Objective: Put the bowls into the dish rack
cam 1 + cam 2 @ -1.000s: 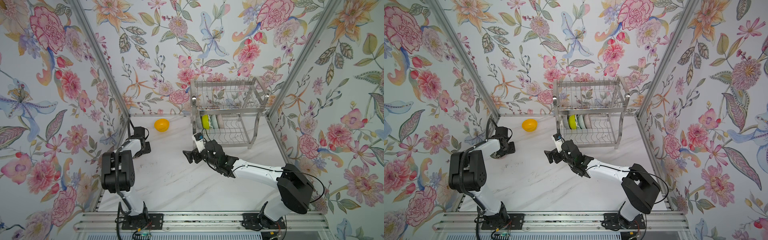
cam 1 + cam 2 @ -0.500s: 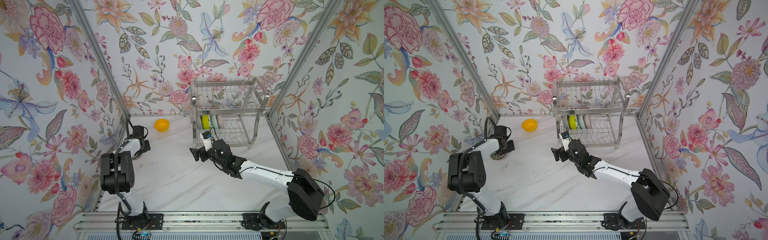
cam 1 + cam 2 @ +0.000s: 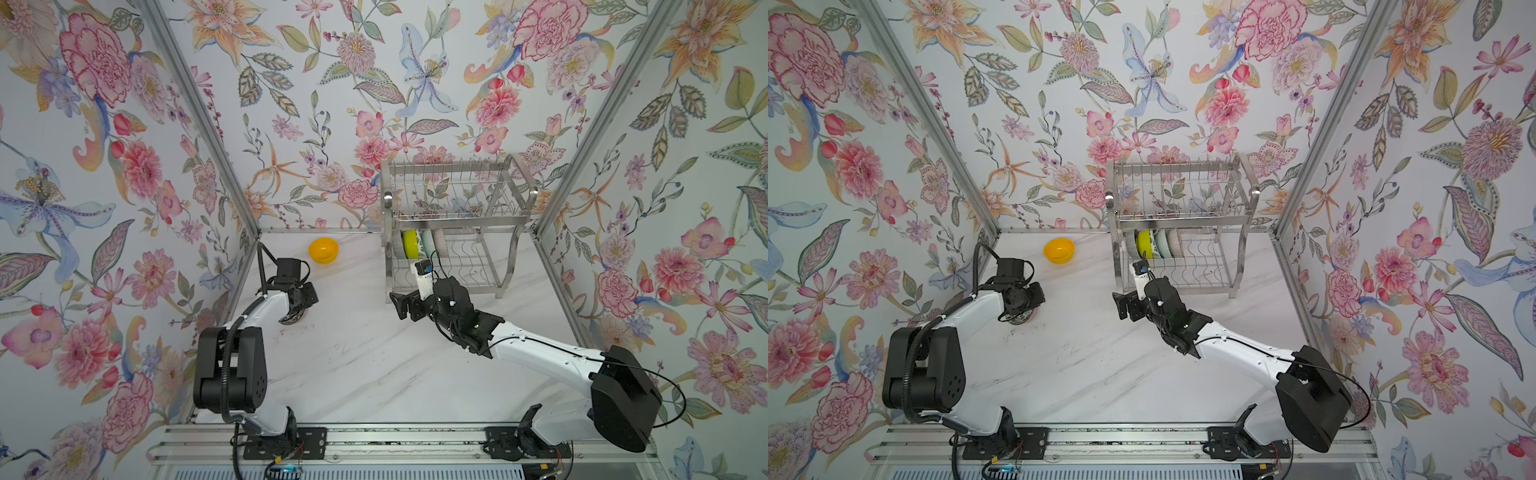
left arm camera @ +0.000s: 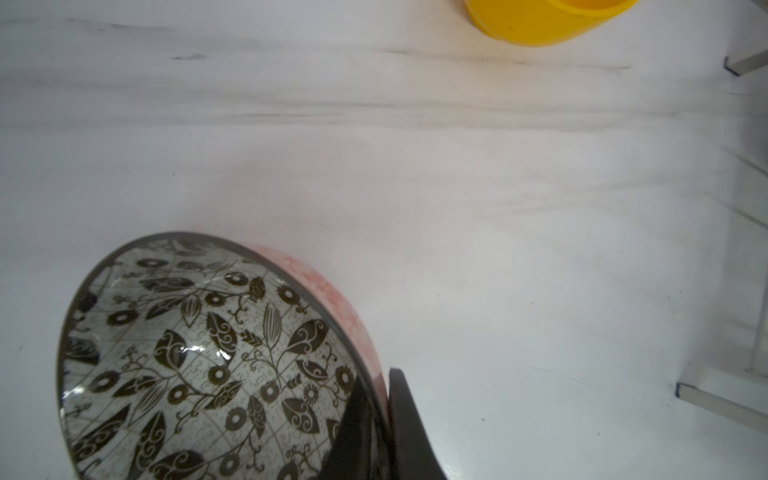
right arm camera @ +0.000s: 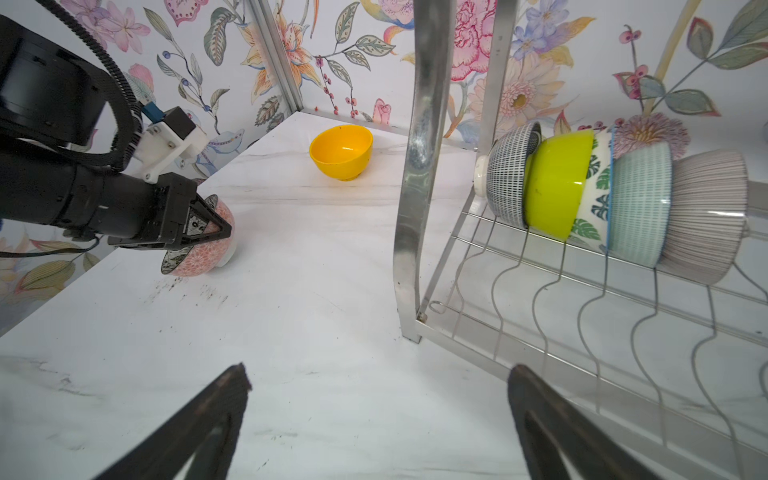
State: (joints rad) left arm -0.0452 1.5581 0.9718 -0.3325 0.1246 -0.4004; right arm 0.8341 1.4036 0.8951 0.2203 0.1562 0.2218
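Near the left edge of the bench, my left gripper is clamped on the rim of the dark floral bowl, one finger inside and one on its pink outer wall. The bowl is tilted, low by the surface. So narrow a pinch on glazed ware could let it pivot or slip on a fast swing. The orange-yellow bowl sits upright by the far edge, close to my likely path. My right gripper hovers empty, jaws spread wide, by the front left leg of the dish rack, where my arms could crowd each other. At the left end of the rack, the lime-green bowl and four others lean nested on the lower tier, and a nudge might topple them.
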